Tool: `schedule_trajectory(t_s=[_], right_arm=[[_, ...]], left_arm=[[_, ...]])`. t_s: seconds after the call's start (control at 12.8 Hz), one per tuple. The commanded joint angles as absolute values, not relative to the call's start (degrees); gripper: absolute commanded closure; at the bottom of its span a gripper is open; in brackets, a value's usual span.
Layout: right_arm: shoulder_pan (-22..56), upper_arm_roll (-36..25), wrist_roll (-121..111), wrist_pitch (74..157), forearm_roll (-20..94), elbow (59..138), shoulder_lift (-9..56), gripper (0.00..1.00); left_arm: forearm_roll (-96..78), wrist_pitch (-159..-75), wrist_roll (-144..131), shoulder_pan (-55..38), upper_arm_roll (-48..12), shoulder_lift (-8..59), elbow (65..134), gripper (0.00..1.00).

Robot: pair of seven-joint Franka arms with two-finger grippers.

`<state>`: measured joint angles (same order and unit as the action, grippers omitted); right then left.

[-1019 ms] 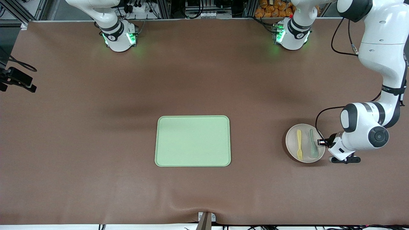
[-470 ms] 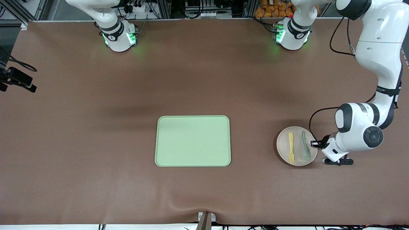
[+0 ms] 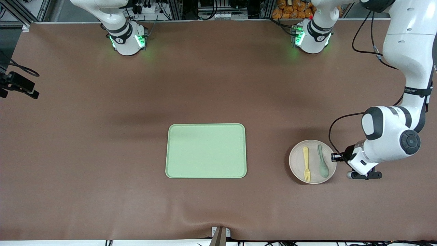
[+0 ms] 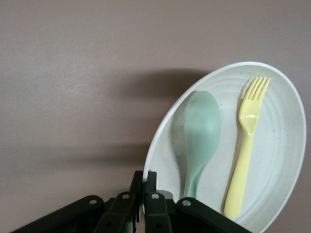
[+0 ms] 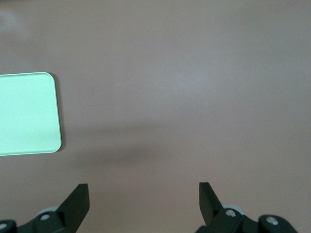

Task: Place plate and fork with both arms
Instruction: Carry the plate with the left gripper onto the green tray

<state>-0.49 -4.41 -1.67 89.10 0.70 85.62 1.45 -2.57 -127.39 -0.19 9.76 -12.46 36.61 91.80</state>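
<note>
left gripper (image 3: 334, 157): clamped on the plate (image 3: 312, 161) rim, at the plate's 3 o'clock in the front view
plate: carries fork (image 3: 306, 163) and spoon (image 3: 322, 165), both lying 12-to-6
tray (image 3: 206, 150): at the plate's 9 o'clock, well apart
right gripper (image 5: 144, 200): wide apart, waiting above bare table (image 3: 85, 164)

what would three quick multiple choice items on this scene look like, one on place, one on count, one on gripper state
1. Where does the fork lie? A on the tray B on the plate C on the bare table
2. How many utensils are on the plate? A one B two C three
3. The left gripper is: A open over the tray B shut on the plate's rim C holding the fork

Key: 1 B, it rests inside the plate, not on the tray; 2 B, the fork and the spoon; 3 B, its fingers pinch the rim in the left wrist view.
</note>
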Motion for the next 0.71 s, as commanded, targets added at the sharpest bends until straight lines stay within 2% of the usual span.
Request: schedule_trajectory(t_s=[0.0,0.39,0.63], right_arm=[[-0.62,-4.57,-1.85,88.24,1.14,84.55,1.93,0.0],[-0.7,-4.66,-1.85,88.24,1.14,84.64,1.93,0.0],[-0.62,-4.66,-1.76,88.33,1.14,84.64,1.93,0.0]], left_arm=[[-5.09,-127.53,-0.88,10.02,-13.8,34.46,92.46,1.0],[-6.77,-127.53,-9.47,8.01,-18.36,34.63,89.74,1.0],[-6.85,-127.62,-15.89,2.48,-18.54,35.33,89.3,1.0]])
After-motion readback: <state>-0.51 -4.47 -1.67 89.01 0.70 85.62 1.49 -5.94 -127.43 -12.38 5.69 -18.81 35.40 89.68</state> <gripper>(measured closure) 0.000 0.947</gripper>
